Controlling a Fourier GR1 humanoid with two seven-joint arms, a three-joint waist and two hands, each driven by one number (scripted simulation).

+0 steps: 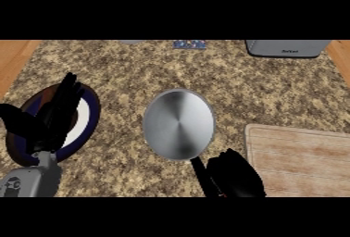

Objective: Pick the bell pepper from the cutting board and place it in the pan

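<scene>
**Pepper out of sight, carry likely under way**

Pan (179, 125) sits empty left of the bare cutting board (301, 159). Right hand (236, 178), just below the pan's rim, curls shut, probably around the unseen bell pepper. Next: lift over the pan, release. Left hand (58, 115) rests straight-fingered over a plate (85, 127).

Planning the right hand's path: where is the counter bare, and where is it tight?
Bare counter lies behind the pan and between it and the plate. Tight: right hand sits between the pan's handle and cutting board; left hand covers the plate.
</scene>
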